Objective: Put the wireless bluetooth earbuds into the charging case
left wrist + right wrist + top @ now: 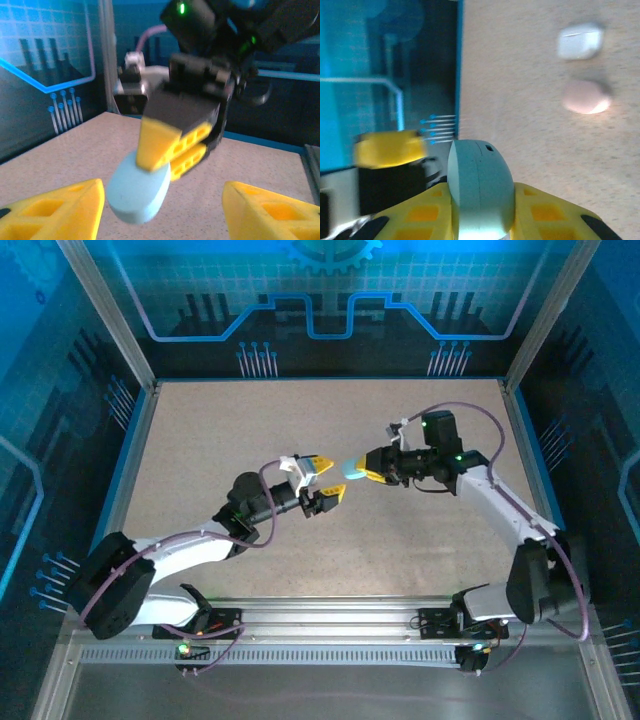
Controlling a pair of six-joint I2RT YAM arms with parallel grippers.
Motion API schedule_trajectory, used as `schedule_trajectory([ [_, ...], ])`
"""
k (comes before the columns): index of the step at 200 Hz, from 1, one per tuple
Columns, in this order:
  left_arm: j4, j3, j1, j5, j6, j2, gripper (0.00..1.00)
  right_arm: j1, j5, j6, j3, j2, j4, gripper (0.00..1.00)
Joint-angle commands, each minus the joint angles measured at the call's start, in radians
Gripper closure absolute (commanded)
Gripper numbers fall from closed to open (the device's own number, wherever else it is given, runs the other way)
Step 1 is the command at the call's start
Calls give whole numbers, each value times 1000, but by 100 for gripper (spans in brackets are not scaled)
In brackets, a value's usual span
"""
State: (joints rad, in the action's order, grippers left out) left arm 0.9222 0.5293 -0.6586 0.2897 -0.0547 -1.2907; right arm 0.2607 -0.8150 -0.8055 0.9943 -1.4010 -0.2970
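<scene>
1. Top external view. The right gripper [363, 472] is clamped on a teal pebble-shaped plastic charging case [352, 470], which it carries in mid-air above the speckled beige tabletop [220, 420]. The left gripper [330, 478] faces it with its yellow fingers spread and holds nothing. The charging case lies just beside its fingertips. Risk: the two claws stand nose to nose, so a slightly misjudged advance would knock finger against finger.
2. Left wrist view. The left gripper [164, 210] shows its own fingers [55, 210] wide apart at the lower edge, with the charging case [137, 192] ahead of the gap. The right gripper [172, 150] pinches one end of the case, and the rest projects free. Risk: a smooth rounded shell held by one end probably pivots or slips if it is pushed sideways.
3. Right wrist view. The charging case [480, 175] sits edge-on between the fingers of the right gripper [482, 215]. Its lid appears shut, and whether any earbuds sit inside cannot be told. A white rounded case [579, 41] and a pale pink rounded case [585, 97], both blurred, lie on the tabletop [520, 75]. Risk: if the right claw lets go before the left has closed, the charging case would drop to the tabletop.
</scene>
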Motion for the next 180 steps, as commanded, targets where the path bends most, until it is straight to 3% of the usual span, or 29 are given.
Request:
schedule_trajectory([
  [1, -25, -15, -3, -126, -14, 84, 34, 1, 122, 33, -52, -99, 46, 81],
  [58, -177, -9, 10, -246, -10, 187, 25, 68, 165, 10, -82, -332, 166, 80],
  [118, -221, -9, 15, -309, -11, 207, 20, 108, 217, 22, -93, -435, 159, 76],
  [180, -261, -14, 28, -391, -13, 219, 18, 102, 319, 81, -106, -328, 13, 46],
])
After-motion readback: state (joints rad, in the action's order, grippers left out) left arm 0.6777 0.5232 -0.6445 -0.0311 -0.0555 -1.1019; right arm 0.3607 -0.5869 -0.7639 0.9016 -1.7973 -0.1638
